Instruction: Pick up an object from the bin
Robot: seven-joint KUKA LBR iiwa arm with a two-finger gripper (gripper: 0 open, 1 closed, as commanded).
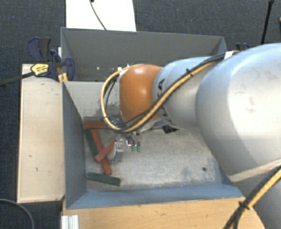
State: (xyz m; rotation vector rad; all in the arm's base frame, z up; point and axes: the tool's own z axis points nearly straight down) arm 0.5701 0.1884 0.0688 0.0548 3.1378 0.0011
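My gripper [122,143] hangs low in the left half of the bin, below the arm's orange cover, just right of a small heap of bars. A short red-brown bar [105,152] lies slanted right beside it, its upper end next to the gripper. That bar crosses a longer red-brown bar [98,142] that runs down the bin floor. Another red-brown bar [95,125] lies flat across the top of the heap. I cannot make out anything held in the gripper.
A dark green bar [103,179] lies alone near the bin's front left corner. Another dark green bar [90,143] rests along the left wall. The arm covers the bin's right side and back; bare floor shows at front centre.
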